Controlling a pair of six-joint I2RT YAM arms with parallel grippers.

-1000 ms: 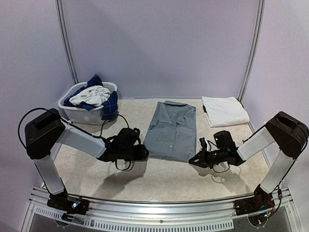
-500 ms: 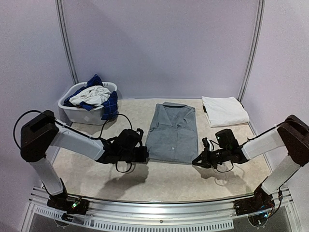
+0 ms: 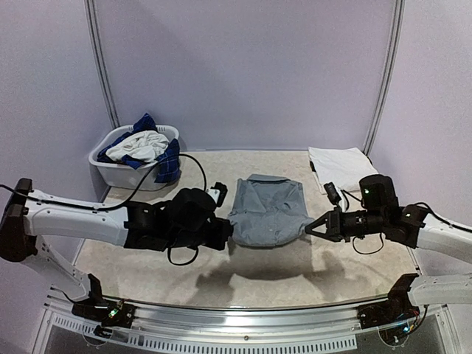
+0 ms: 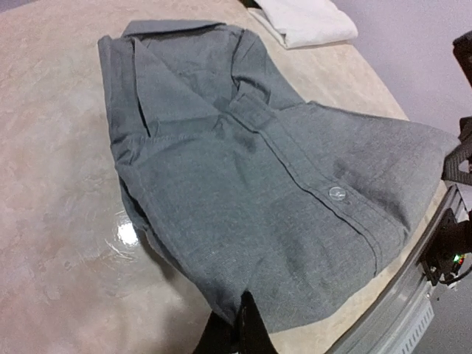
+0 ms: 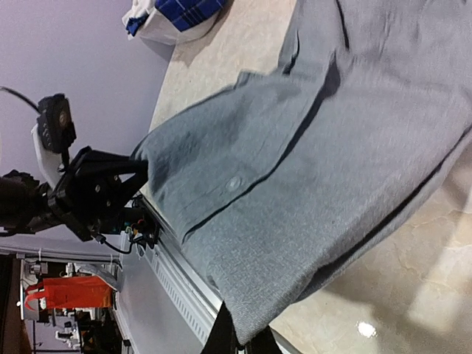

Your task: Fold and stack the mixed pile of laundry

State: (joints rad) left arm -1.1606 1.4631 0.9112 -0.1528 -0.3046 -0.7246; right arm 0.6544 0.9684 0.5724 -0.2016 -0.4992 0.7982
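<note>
Both jaws grip grey shirt (image 3: 269, 212) by near corners.

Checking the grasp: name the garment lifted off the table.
The grey button shirt, near hem pinched by left gripper and right gripper; the folded white piece lies flat.

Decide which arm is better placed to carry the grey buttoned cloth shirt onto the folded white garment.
Likely right. Both grippers grip the lifted hem of the grey buttoned cloth shirt, but the folded white garment lies beyond the right gripper; the left gripper sits across the shirt.
</note>
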